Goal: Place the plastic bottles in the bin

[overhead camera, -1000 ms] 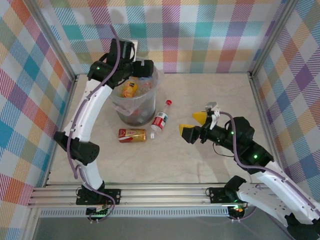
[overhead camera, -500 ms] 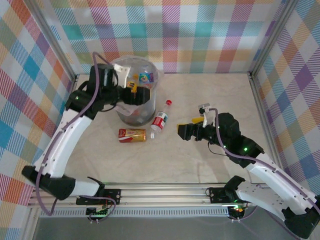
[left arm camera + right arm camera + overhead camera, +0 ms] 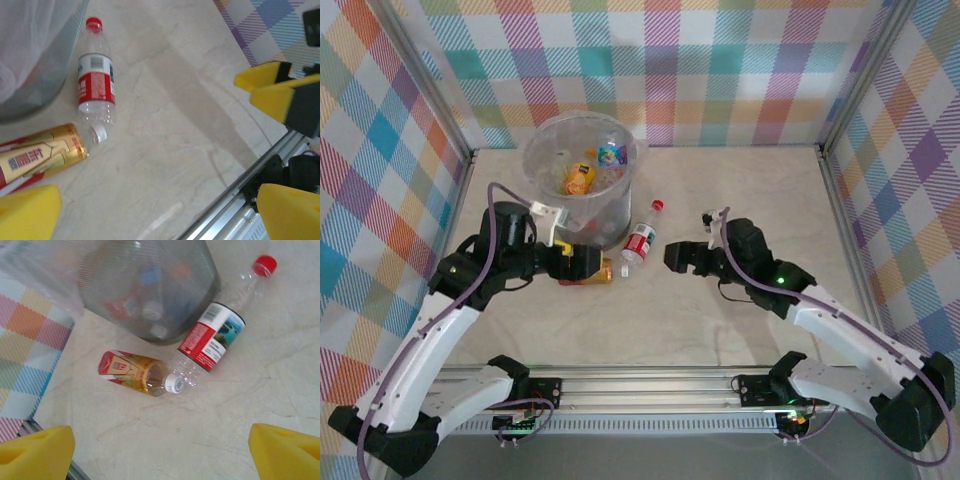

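Several parallel aluminium rails [image 3: 650, 385] are seen along the near edge, where the arm bases are bolted. Beyond them, the left fingers [image 3: 25, 215], blocky yellow pads, are spread wide with nothing between them and are held above the table near the gold-labelled bottle [image 3: 40, 155]. The right fingers [image 3: 35, 452], of the same yellow material, are likewise spread and empty, and are pointed at the red-labelled bottle [image 3: 212, 337] from its right, apart from it.

Both bottles are laid on their sides on the table [image 3: 740, 200], a smooth, pale cream surface veined like marble. The gold-labelled bottle is short, with a white cap and a red and gold label. Its cap is set just beside the base of the red-labelled bottle, which is of clear ridged plastic with its red cap turned towards the far wall.

Just beyond, the bin [image 3: 533, 165] is stood upright close beside both bottles. It is round, tapered and of see-through grey wire mesh, and is lined with a crinkled clear bag. Several bottles are held inside it, with an orange-labelled one [image 3: 580, 178] and a blue-labelled one [image 3: 612, 155] on top. The space is enclosed by walls [image 3: 740, 70] patterned in pastel plaid.
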Controlling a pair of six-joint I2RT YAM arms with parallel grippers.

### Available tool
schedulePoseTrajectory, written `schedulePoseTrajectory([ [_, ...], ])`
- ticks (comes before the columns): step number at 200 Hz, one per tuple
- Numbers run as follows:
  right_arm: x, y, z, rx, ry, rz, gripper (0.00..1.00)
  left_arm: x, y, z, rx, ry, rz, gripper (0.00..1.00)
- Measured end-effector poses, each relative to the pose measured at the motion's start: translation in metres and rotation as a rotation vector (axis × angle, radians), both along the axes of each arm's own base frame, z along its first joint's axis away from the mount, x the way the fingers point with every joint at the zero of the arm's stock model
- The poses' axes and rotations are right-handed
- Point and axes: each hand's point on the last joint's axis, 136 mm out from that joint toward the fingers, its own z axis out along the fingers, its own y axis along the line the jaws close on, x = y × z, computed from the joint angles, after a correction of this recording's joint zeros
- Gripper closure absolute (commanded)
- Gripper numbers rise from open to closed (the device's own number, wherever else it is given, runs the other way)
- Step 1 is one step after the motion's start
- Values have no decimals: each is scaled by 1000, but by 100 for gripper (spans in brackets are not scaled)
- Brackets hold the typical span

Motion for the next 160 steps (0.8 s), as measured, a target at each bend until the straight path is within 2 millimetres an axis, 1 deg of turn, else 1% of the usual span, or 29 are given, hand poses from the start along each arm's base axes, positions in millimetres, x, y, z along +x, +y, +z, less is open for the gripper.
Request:
schedulePoseTrajectory([
  [11,5,3,-14,-5,51,-27,11,-6,0,-7,-14,11,-5,0],
  [30,14,10,-38,-11,128,-65,11,-11,-2,-12,-43,7,-17,0],
  [48,20,19,-59,-22,186,-95,10,-11,-4,-15,-61,7,-21,0],
  [105,35,46,-115,-55,299,-157,10,-10,-12,-27,-91,18,-50,0],
  [135,49,62,-129,-43,324,-181,10,-11,-13,-25,-102,6,-58,0],
  [160,62,74,-134,-18,330,-195,10,-13,-13,-19,-114,-15,-63,0],
])
